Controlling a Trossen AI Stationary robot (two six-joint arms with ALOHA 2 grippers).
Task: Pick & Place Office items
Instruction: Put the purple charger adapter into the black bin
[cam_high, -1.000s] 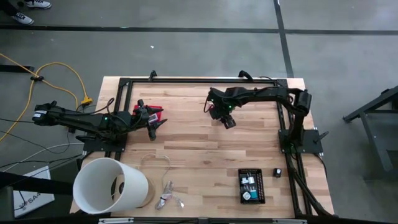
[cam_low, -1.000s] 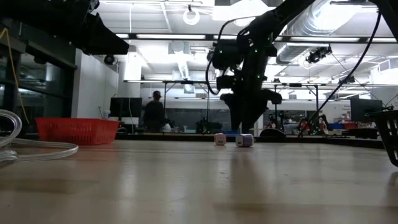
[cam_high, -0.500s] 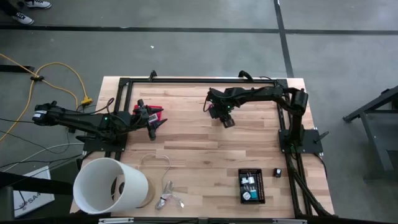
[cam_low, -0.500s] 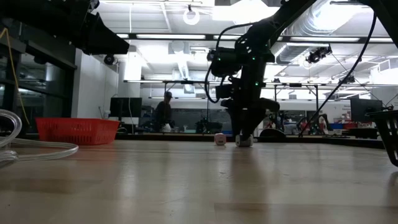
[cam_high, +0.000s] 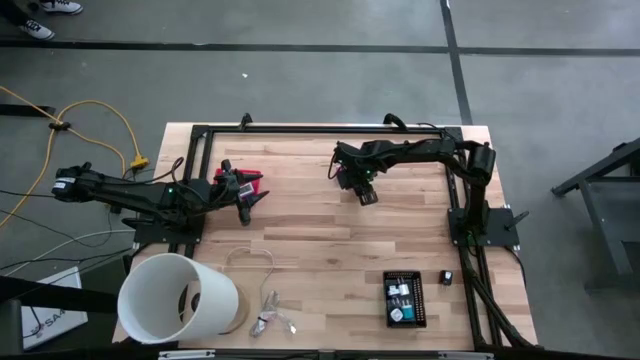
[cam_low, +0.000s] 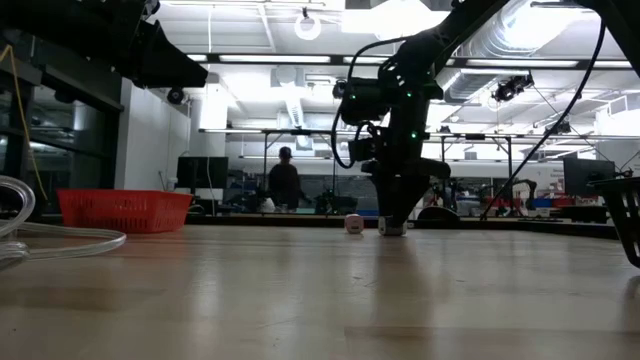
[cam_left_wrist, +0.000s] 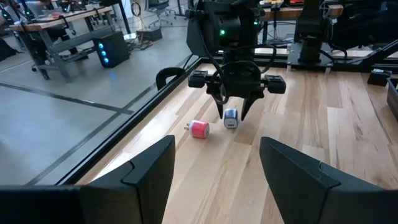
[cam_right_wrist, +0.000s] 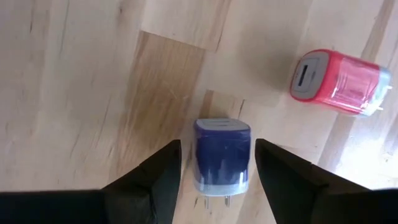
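Bare wood (cam_right_wrist: 74, 81) — right claw (cam_right_wrist: 217, 165) straddles blue block (cam_right_wrist: 222, 155).

Bright ceiling lights (cam_low: 400, 15) glare in the low view, silhouetting the arms; near tabletop (cam_low: 300, 300) is blurred.

I see a dark blue charger block (cam_right_wrist: 222, 155) with a pale grey end, and a pink one (cam_right_wrist: 339, 83), also grey-ended. Both lie on the light, streaky-grained wooden table (cam_right_wrist: 74, 74).
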